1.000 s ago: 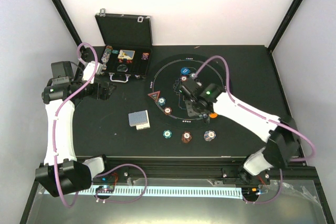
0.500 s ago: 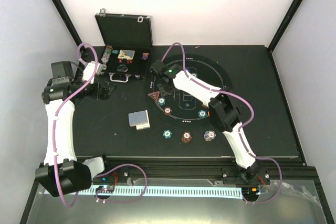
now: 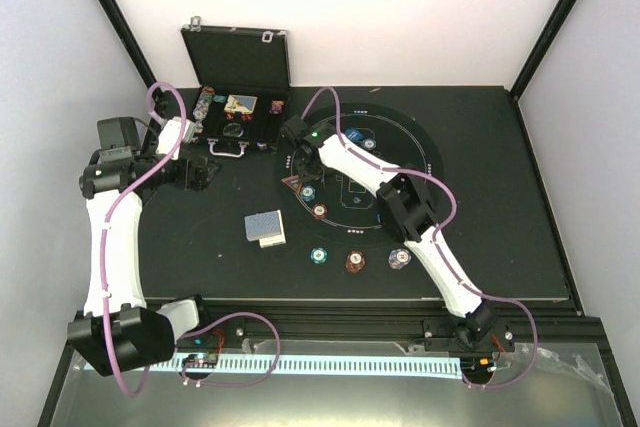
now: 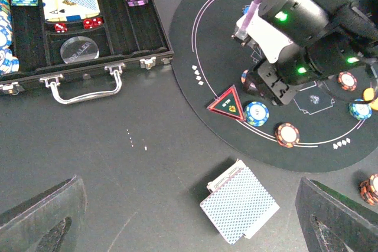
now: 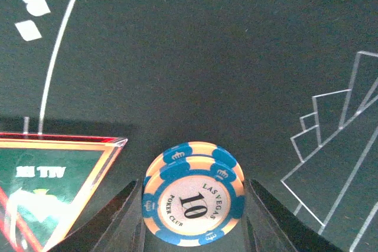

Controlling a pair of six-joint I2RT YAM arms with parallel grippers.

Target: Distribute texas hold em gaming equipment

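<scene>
My right gripper (image 5: 194,219) is shut on a small stack of blue-and-orange "10" chips (image 5: 194,202), low over the round mat. The red triangle marker (image 5: 53,187) lies just to its left. From above, that gripper (image 3: 301,159) is at the mat's left edge, just behind the marker (image 3: 293,184). A teal chip (image 4: 257,113) and a red-brown chip (image 4: 287,134) sit along the mat's white line. The blue-backed card deck (image 4: 239,208) lies on the table off the mat. My left gripper (image 4: 189,228) stands open high over the table, near the case.
The black hinged case (image 3: 240,117) lies open at the back left, with chips, cards and dice inside. Three chip stacks (image 3: 355,261) line the mat's near edge. The right arm stretches across the mat's middle (image 3: 400,207).
The right arm has swung from the mat's middle over to its left edge beside the triangle marker, with the chips in its grip. The left arm has not moved.
</scene>
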